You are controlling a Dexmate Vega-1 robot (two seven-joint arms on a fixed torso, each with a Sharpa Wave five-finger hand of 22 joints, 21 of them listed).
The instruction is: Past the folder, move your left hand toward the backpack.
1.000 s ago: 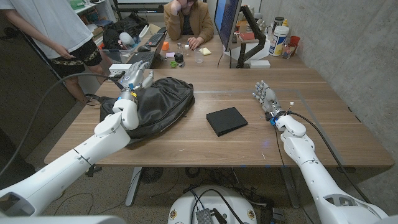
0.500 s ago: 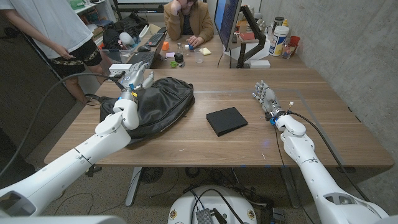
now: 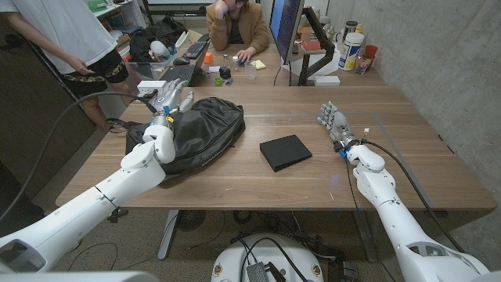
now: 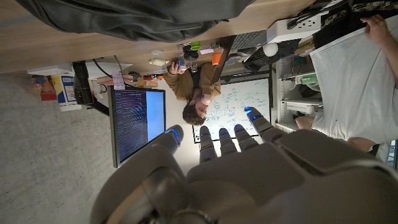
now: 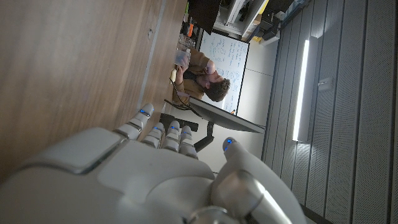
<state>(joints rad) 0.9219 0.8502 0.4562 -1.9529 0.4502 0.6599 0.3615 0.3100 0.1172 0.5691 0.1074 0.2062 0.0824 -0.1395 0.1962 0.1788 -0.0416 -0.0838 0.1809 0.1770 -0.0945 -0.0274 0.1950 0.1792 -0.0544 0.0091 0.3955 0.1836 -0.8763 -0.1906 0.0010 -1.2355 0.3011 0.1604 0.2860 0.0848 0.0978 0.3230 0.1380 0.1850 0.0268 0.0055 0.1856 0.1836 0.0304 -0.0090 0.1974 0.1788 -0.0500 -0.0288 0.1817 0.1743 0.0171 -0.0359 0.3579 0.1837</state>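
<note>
Left hand [image 3: 174,100] sits over the far-left part of the black backpack [image 3: 200,131], fingers [image 3: 185,97] apart and reaching up, nothing held; whether it touches the fabric I cannot tell. Backpack lies slumped on the wooden desk [image 3: 235,176], spreading from under these fingers toward the desk's middle. Black folder [image 3: 285,152] lies flat, well apart from the left fingers, between the two hands. Right hand [image 3: 333,121] is near the desk's right side, fingers [image 3: 325,110] slightly spread, holding nothing, beyond the folder.
</note>
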